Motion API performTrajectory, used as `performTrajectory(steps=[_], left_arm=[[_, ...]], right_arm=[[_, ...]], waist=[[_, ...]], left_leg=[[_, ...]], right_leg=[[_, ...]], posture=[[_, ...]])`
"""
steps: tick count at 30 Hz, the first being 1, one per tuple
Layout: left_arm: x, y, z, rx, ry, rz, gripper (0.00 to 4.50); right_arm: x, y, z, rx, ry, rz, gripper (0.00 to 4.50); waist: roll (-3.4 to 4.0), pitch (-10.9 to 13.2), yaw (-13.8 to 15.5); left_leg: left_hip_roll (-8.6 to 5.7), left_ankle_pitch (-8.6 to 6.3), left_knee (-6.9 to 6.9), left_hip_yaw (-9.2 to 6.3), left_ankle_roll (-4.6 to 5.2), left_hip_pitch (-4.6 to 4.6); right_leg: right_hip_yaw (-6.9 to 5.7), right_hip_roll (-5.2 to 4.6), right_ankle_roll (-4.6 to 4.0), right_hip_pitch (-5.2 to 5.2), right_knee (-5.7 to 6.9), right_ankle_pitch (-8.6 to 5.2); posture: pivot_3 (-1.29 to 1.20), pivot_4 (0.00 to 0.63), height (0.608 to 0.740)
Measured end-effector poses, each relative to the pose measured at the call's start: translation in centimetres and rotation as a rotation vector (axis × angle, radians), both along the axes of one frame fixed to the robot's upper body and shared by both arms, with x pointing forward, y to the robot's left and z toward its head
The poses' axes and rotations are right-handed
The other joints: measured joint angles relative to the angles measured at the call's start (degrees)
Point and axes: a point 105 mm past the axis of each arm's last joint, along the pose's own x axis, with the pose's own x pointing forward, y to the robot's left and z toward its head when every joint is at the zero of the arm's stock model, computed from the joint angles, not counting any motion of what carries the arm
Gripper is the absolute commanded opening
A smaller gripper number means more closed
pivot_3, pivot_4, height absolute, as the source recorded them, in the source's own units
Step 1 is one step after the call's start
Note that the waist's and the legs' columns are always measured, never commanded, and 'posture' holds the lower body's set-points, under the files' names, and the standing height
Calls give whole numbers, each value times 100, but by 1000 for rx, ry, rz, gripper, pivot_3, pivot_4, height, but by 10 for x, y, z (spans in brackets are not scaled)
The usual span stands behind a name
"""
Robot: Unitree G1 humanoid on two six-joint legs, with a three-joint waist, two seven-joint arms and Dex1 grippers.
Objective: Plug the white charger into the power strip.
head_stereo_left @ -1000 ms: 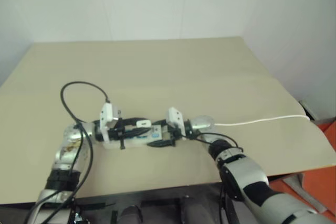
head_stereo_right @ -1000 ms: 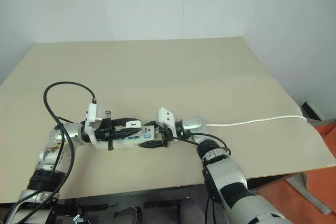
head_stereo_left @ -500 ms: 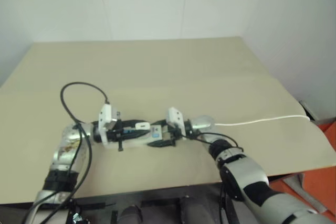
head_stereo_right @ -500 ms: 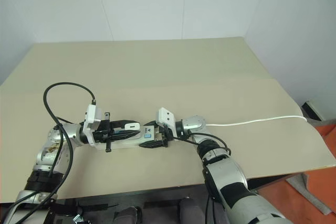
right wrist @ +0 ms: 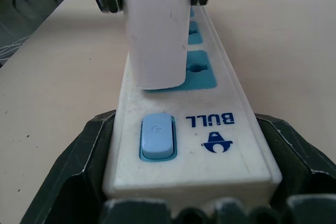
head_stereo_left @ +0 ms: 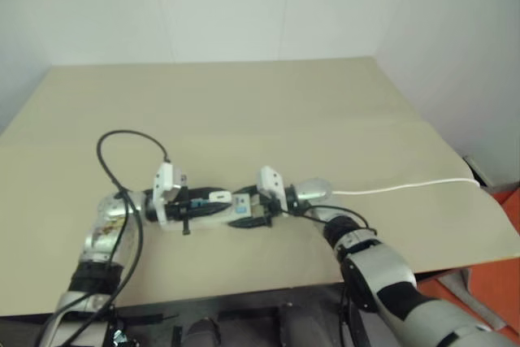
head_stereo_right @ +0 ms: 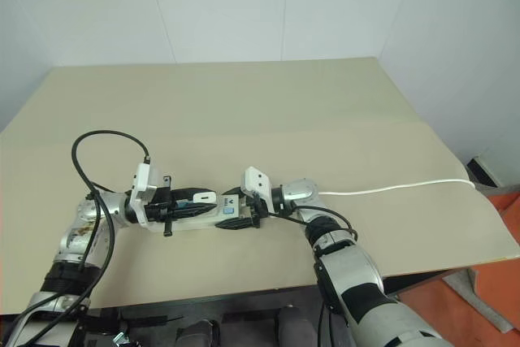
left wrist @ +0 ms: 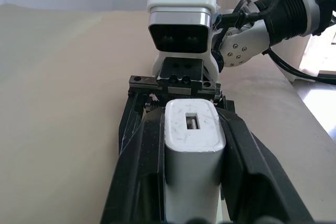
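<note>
The white power strip point(right wrist: 210, 145) lies on the tan table, and my right gripper point(head_stereo_right: 234, 217) is part open around its switch end, one black finger point(right wrist: 79, 171) on each side. Its blue switch point(right wrist: 156, 136) sits just before the first blue socket face point(right wrist: 202, 72). The white charger point(right wrist: 157, 30) stands on that first socket face with its underside against the blue; its prongs are hidden. My left gripper point(head_stereo_right: 203, 199) is shut on the charger point(left wrist: 191, 150), with its fingers point(left wrist: 139, 182) pressed along both sides.
The strip's thin white cord point(head_stereo_right: 390, 188) runs right along the table to its edge. A black cable point(head_stereo_right: 97, 140) loops above my left forearm. The table's front edge point(head_stereo_right: 244, 286) is close below both hands. Open tabletop lies behind them.
</note>
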Motion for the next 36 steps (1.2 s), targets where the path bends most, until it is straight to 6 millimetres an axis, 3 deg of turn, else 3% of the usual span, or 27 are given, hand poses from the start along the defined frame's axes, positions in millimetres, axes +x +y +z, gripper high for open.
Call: performTrajectory(steps=[14, 36], left_arm=[[5, 0, -2, 63, -21, -96, 1025], [3, 4, -13, 50, -25, -67, 1025]], right_arm=[[0, -3, 0, 4, -1, -10, 3432], [1, -5, -1, -3, 4, -19, 3432]], waist=[[1, -1, 33], [19, -12, 83]], left_leg=[[0, 0, 0, 0, 0, 3], [-1, -1, -3, 5, 1, 20]], right_leg=[[0, 0, 7, 3, -1, -4], [5, 0, 14, 16, -2, -9]], posture=[[0, 150, 740], [0, 150, 740]])
